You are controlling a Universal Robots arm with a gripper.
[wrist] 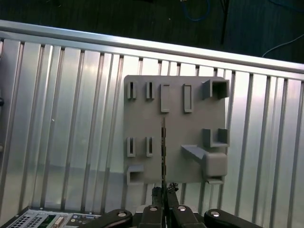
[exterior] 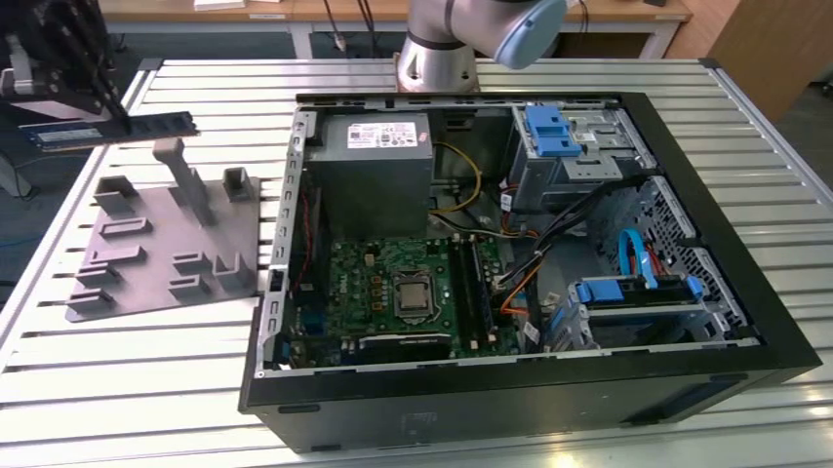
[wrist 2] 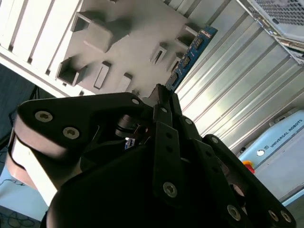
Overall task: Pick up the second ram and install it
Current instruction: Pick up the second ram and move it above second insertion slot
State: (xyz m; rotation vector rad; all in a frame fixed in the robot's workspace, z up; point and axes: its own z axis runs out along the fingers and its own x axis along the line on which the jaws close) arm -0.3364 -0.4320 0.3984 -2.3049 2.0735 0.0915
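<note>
gripper [wrist: 164,190] pinched shut on the second ram [wrist: 163,142], which hangs in the air over the fixture plate [wrist: 142,126], clear of its posts

risks, my read:
- grip looks off-centre on the stick, so the free end could sag or twist in the pads and meet a slot crooked
- free end sits to one side of the plate's tall post [exterior: 176,175], so a low sweep could clip it
- motherboard [exterior: 377,283] lies deep in the case [exterior: 521,390] beside the plate, so the case wall is in the way

first wrist view: stick edge-on, a thin line over the plate's middle. second wrist view: its blue face. exterior view: its height over the plate, and the case
</note>
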